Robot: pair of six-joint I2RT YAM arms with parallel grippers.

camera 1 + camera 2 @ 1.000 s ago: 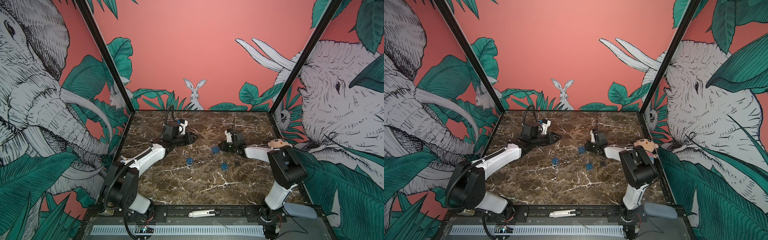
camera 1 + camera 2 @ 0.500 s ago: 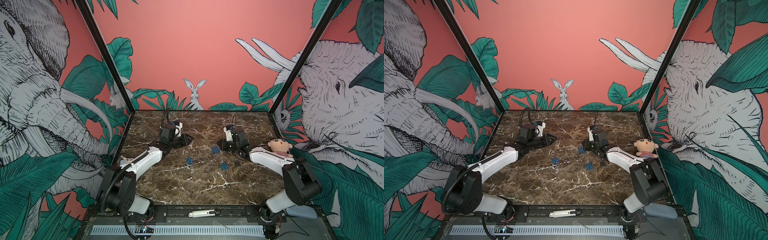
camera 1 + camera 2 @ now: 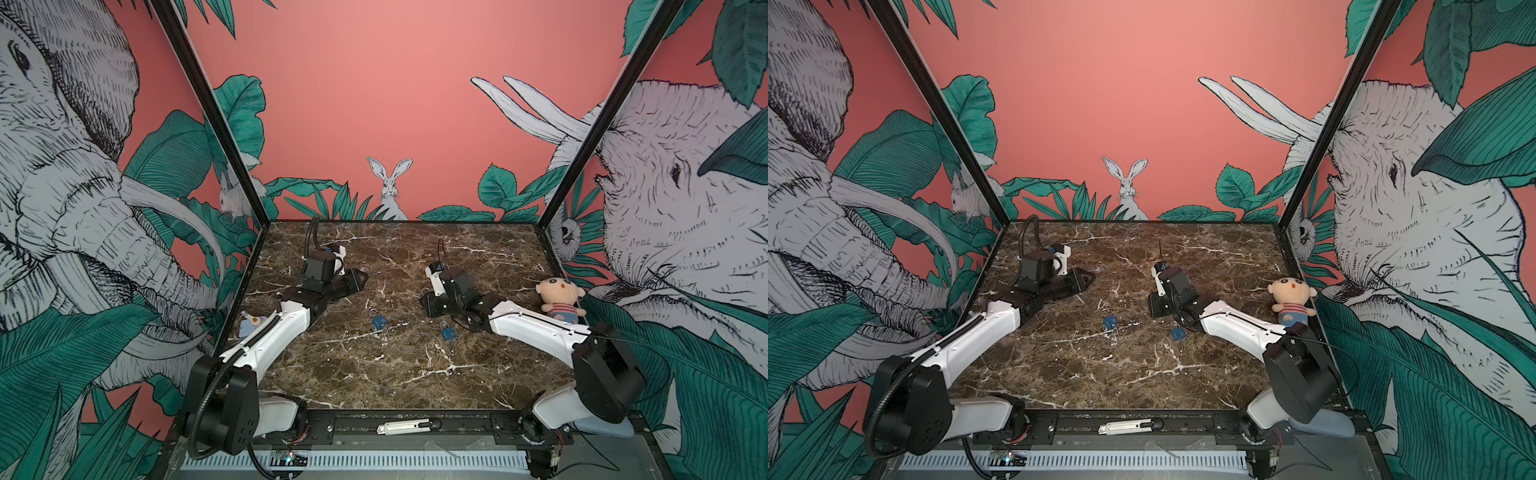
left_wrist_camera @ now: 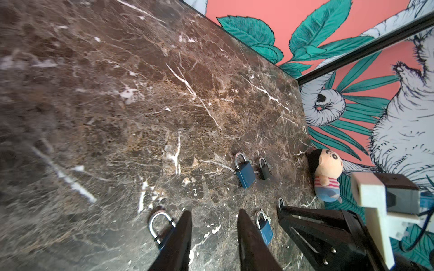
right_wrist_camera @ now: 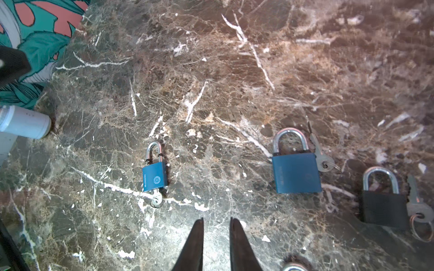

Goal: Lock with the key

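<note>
1. I hold the right gripper (image 5: 216, 223) well above the table (image 5: 234, 70), jaws released to a narrow gap, gripping nothing; I judge that suits a thin key.
2. The key (image 5: 321, 153) lies flat just beside a blue padlock (image 5: 296, 173), right of the table's middle, not yet picked.
3. The left gripper (image 4: 213, 218) waits with jaws released wider, empty, probably to steady a padlock body.
4. Against a second ago, my right elbow has dropped low, its gripper now hides a blue padlock in both top views, and the left gripper has pulled back leftward.
</note>
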